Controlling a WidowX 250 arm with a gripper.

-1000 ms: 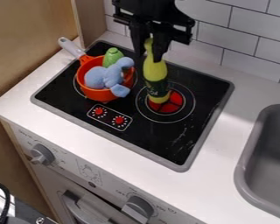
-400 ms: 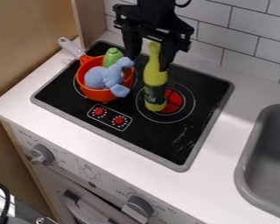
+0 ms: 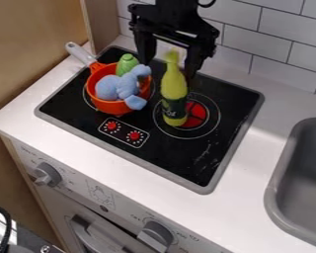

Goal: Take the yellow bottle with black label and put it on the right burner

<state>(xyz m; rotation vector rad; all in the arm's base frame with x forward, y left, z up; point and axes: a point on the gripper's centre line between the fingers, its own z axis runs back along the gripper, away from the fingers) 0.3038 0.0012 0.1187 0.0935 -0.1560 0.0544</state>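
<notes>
- Yellow bottle [image 3: 175, 93] stands on the right burner [image 3: 196, 114], not quite in its middle — a bump could tip it.
- My claw [image 3: 169, 67] is wide open around its top — if I go up crooked, I could knock it over.

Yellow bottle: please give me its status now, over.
Bottle upright on right burner. Hand open around its top, not gripping. Orange pot on the left side, apart from bottle, seems not in the way.
</notes>
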